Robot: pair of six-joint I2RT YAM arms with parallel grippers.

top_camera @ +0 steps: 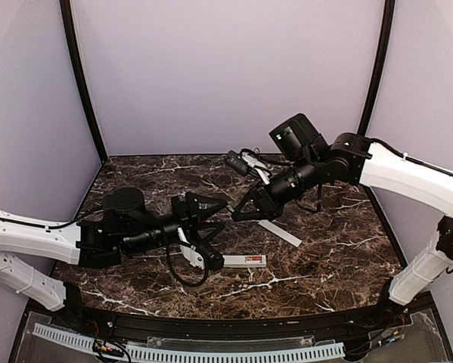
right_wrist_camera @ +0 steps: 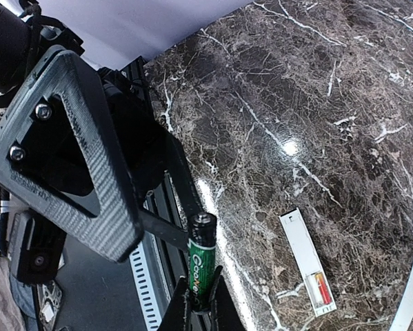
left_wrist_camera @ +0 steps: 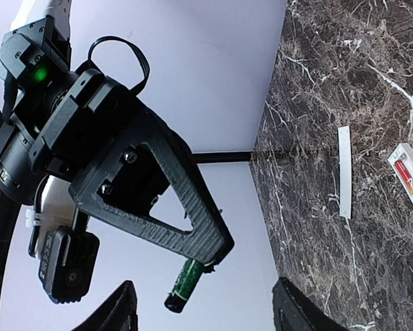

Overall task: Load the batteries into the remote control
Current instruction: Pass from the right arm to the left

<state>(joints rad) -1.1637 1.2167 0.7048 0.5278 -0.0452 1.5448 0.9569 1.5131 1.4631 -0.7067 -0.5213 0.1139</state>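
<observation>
Your right gripper (right_wrist_camera: pixel 202 295) has its jaws pinched on a green battery (right_wrist_camera: pixel 201 256). It grips the low end, and the other end sticks out free. The battery is up in the air, on the far side of the remote control (top_camera: pixel 245 261) and well apart from it.

The remote control lies flat on the table (top_camera: pixel 339 265), toward the table's near edge. Its long side runs left to right. One red battery (right_wrist_camera: pixel 321 288) sits in its open bay, toward the right end. The spot beside the red one looks empty, so I think the green one goes there.

For that, the green battery must come down and lie along the remote, side by side with the red one. In the right wrist view it seems to point nearly the same way as the remote, but I can't be sure.

Your left gripper (top_camera: pixel 218 231) is the nearer one. It hangs high above the table, jaws wide, holding nothing. A thin white strip (top_camera: pixel 280 233) lies just past the remote's far right corner, not touching. I think the best room to come in is from above, over the right end.
</observation>
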